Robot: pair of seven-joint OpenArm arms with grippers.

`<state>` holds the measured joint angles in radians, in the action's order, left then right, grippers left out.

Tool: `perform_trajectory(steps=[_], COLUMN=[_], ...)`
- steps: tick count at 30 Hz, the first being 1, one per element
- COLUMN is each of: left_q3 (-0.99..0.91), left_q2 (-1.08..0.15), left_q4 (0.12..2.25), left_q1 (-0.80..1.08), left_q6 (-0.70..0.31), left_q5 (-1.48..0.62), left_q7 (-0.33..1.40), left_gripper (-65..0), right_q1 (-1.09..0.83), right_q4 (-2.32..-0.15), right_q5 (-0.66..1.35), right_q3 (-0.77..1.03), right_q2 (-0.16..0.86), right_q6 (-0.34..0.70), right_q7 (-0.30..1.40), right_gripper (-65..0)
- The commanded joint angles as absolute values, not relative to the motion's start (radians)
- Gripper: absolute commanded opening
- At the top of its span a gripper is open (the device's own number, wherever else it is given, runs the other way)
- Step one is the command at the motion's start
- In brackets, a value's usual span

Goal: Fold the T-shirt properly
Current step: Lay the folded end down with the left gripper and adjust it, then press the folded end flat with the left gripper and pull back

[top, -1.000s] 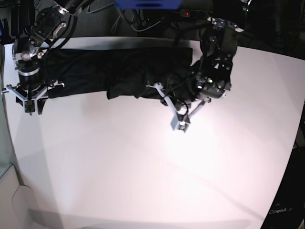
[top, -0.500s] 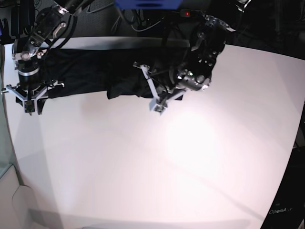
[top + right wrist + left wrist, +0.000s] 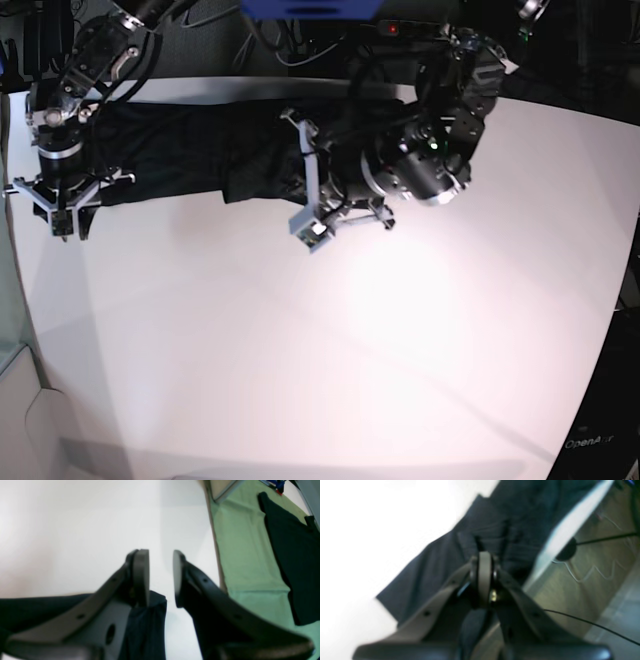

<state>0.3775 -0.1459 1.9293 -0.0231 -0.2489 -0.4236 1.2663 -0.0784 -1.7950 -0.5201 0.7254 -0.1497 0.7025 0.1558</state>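
Left gripper swung leftward, clenched on T-shirt | right gripper released beside hem

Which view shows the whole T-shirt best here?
The base view: the T-shirt lies stretched along the table's far edge between both arms. The left wrist view is a blurred close-up of its folds; the right wrist view shows only a corner.

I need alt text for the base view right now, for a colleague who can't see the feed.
A dark charcoal T-shirt lies bunched along the far edge of a white table. The left gripper, jaws shut, sits at the shirt's near edge in mid-table. The right gripper, jaws apart, hangs over the shirt's end at the view's left.
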Motion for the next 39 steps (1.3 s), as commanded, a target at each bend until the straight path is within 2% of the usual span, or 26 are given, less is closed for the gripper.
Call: perform_trajectory(steps=[1, 9, 14, 18, 21, 28, 34, 39], left_q3=[0.355, 0.331, 0.518, 0.677, 0.710, 0.654, 0.410, 0.377], left_q2=[-0.150, -0.137, -0.147, -0.170, -0.189, -0.262, -0.263, -0.265], left_q4=[1.926, 1.762, 1.712, 1.785, 1.850, 1.867, 1.753, 1.635], left_q1=[-0.031, -0.033, -0.053, -0.064, -0.084, -0.153, -0.114, -0.108], left_q6=[-0.246, -0.248, -0.254, -0.255, -0.255, -0.246, -0.251, -0.252], left_q5=[-0.427, -0.426, -0.435, -0.446, -0.504, -0.659, -0.596, -0.524], left_q7=[1.254, 1.253, 1.264, 1.264, 1.265, 1.254, 1.264, 1.254], left_gripper=[-65.0, -65.0, -65.0, -65.0, -65.0, -65.0, -65.0, -65.0], right_q1=[-0.068, -0.068, -0.068, -0.067, -0.064, -0.053, -0.042, -0.030], right_q4=[-1.811, -1.811, -1.811, -1.811, -1.811, -1.811, -1.813, -1.813], right_q5=[-0.507, -0.507, -0.507, -0.507, -0.507, -0.507, -0.507, -0.509], right_q3=[0.725, 0.725, 0.725, 0.725, 0.725, 0.725, 0.728, 0.733], right_q2=[-0.142, -0.142, -0.142, -0.142, -0.142, -0.142, -0.142, -0.142], right_q6=[0.698, 0.698, 0.698, 0.698, 0.698, 0.698, 0.698, 0.698], right_q7=[0.128, 0.128, 0.128, 0.128, 0.128, 0.128, 0.128, 0.128], right_gripper=[-47.2, -47.2, -47.2, -47.2, -47.2, -47.2, -47.2, -47.2])
